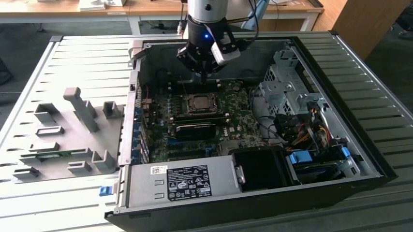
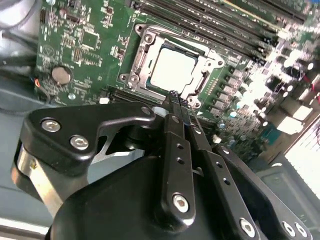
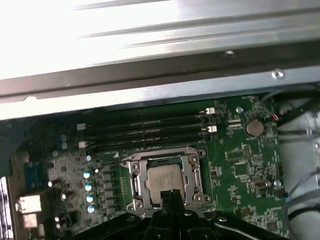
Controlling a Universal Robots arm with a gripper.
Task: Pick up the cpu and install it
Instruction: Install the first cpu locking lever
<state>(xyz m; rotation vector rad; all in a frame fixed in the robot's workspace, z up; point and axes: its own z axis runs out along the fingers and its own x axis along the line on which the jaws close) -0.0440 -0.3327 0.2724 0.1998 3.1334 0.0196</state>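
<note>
Silver-grey square cpu [image 2: 174, 69] seated in the metal-framed socket [image 3: 165, 181] on the green motherboard [image 1: 219, 113].
The black pincer [image 2: 173, 95] hangs just above it, fingers clenched together and empty, inside the open black computer case [image 1: 335, 92] on the slatted grey desk [image 1: 71, 58].

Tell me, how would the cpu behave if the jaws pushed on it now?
The cpu lies flat inside its socket frame, so it would probably not slide or tip. Its metal top looks stiff and smooth, likely slippery. The gripper, jaws together, is above its edge.
</note>
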